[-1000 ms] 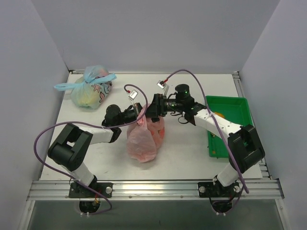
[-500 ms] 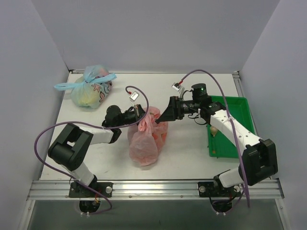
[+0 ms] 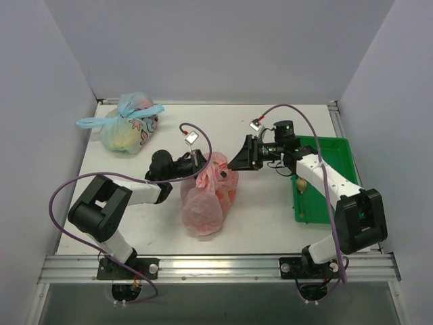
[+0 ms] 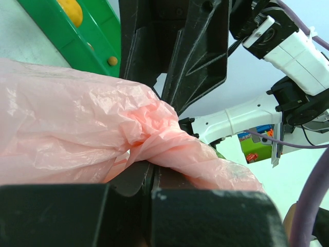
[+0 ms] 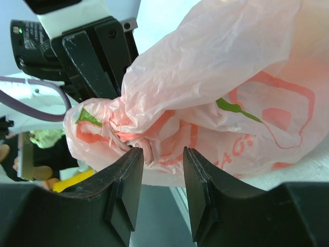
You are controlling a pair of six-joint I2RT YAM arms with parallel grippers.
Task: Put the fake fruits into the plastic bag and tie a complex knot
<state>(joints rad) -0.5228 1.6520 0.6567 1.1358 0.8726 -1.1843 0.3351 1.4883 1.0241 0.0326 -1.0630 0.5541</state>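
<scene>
The pink plastic bag [image 3: 206, 200] with peach prints lies mid-table, its fruits only faint shapes inside. My left gripper [image 3: 200, 163] is shut on the bag's twisted neck at its upper left. In the left wrist view the jaws [image 4: 151, 172] pinch a crumpled pink twist [image 4: 154, 121]. My right gripper [image 3: 235, 163] is partly open and empty, just right of the bag top. In the right wrist view its fingers [image 5: 160, 154] stand apart, just short of the bunched neck [image 5: 136, 136]. I cannot tell whether the twist is a finished knot.
A green tray [image 3: 338, 152] at the right holds a pale fruit piece [image 3: 301, 184] and a small one [image 3: 302, 215]. The left wrist view shows a yellow fruit [image 4: 69, 7] in it. A tied pale blue flower-printed bag [image 3: 128, 125] sits at the back left.
My right gripper has moved to the right, close by the bag's neck, and is now partly closed. The bag top has slumped and spread a little. My left gripper keeps its hold.
</scene>
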